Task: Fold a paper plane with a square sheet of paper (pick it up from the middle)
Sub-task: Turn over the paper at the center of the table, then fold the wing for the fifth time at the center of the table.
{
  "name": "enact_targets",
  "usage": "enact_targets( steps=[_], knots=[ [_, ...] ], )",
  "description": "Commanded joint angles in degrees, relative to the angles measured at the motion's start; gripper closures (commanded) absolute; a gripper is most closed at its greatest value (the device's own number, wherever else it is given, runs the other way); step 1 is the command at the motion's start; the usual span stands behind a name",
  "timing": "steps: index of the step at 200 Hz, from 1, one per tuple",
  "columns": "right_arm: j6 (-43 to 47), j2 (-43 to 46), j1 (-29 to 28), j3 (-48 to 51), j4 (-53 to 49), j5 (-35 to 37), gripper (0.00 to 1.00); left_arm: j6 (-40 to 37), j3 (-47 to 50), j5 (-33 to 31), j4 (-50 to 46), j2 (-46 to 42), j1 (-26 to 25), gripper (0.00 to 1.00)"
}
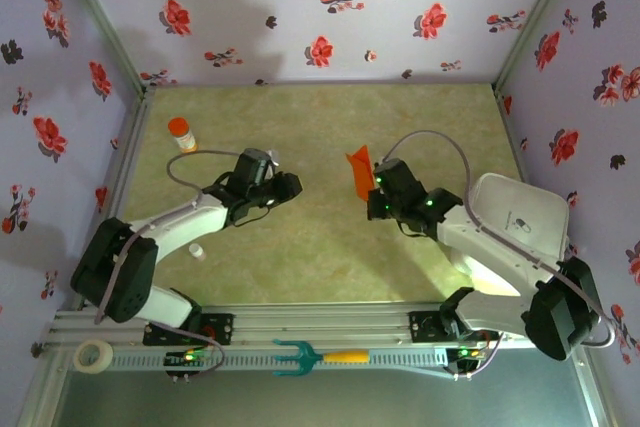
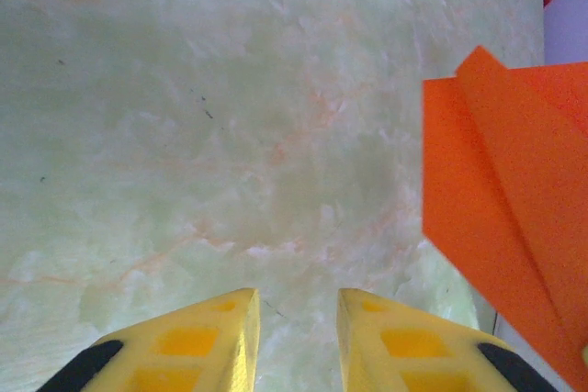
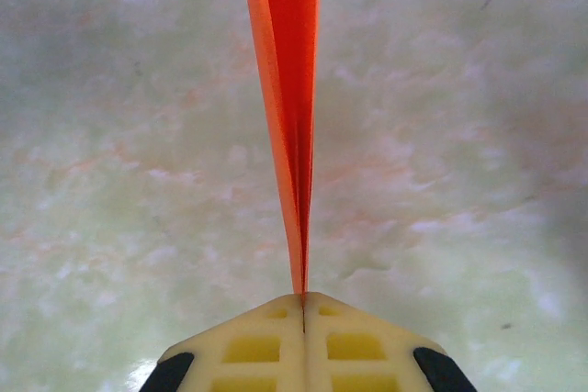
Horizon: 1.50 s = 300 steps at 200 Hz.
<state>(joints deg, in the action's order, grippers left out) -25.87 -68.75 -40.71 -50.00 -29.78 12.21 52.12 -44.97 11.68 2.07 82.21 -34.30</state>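
Orange-red paper: a folded paper plane (image 1: 359,169). The left wrist view shows layered flaps and a long crease (image 2: 514,218). Edge-on in the right wrist view (image 3: 287,89), it runs straight out from the fingertips.
Right pincer: the right gripper (image 1: 377,185) is clamped on one end of the paper plane. In its own camera (image 3: 303,303) I see the cream-yellow fingers (image 3: 248,346) pressed together with the paper layers between them.
Left pincer: the left gripper (image 1: 287,187) is parted and holds nothing. Its own camera (image 2: 299,337) shows bare table through the gap.
Relative position: both grippers face each other near mid-table, apart. The paper plane sits between them at the right gripper's tip, clear of the left one.
Table contact: I cannot tell whether the paper's lower edge touches the surface.
Surface: pale green marble-pattern table (image 1: 320,117), with lilac walls printed with red and dark flowers (image 1: 300,7).
Far left: a small white bottle with an orange cap (image 1: 181,134), upright.
Beside left arm: a small white object (image 1: 197,251), too small to identify.
Near rail: a grey aluminium rail (image 1: 330,325). A whitish tape roll (image 1: 95,354) sits at its left end and a teal fork tool with an orange handle (image 1: 318,356) lies along it.
Right side: a white plastic tub (image 1: 545,209) next to the right arm.
Writing: a small dark mark on the tub, too small for me to read.
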Motion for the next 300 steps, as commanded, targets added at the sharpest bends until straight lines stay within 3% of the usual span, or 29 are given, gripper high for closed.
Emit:
enact_targets(
  steps=[1, 44, 94, 122, 171, 204, 228, 255, 281, 300],
  knots=[
    [2.6, -3.9, -2.7, -3.4, -8.6, 17.4, 1.0, 0.2, 1.3, -1.7, -0.9, -2.6, 1.0, 0.7],
    [1.4, -10.9, -7.0, -6.4, -10.4, 26.2, 1.0, 0.5, 2.5, -1.6, -0.9, -3.9, 2.0, 0.69],
    [4.1, -19.5, -11.6, -7.6, -7.4, 22.2, 1.0, 1.1, 3.2, -1.8, -1.0, -4.8, 2.7, 0.69],
    [6.1, -24.3, -15.0, -9.5, -6.5, 17.4, 0.96, 1.6, 4.2, -2.4, -1.3, -6.4, 3.7, 0.68],
    [6.7, -30.4, -16.9, -13.5, -3.9, 1.6, 0.81, 1.9, 5.4, -2.5, -2.1, -8.0, 4.7, 0.67],
    [3.7, -25.9, -15.0, -11.7, 0.1, -6.9, 0.62, 1.7, 5.3, -2.2, -2.5, -7.9, 4.9, 0.66],
    [1.2, -20.2, -10.1, -7.1, 4.1, -14.5, 0.55, 1.7, 5.1, -1.6, -2.3, -7.4, 4.9, 0.66],
    [-3.9, -16.0, -2.1, -0.2, 12.3, -22.9, 0.61, 1.9, 5.0, -0.2, -1.3, -6.1, 4.9, 0.66],
    [-8.4, -17.9, 3.8, 3.2, 20.9, -32.6, 0.82, 2.2, 4.7, 1.9, 0.2, -4.7, 4.9, 0.7],
    [-9.2, -21.1, 5.1, 2.9, 22.1, -34.5, 0.87, 2.6, 4.7, 3.2, 1.2, -3.5, 4.8, 0.72]
  ],
)
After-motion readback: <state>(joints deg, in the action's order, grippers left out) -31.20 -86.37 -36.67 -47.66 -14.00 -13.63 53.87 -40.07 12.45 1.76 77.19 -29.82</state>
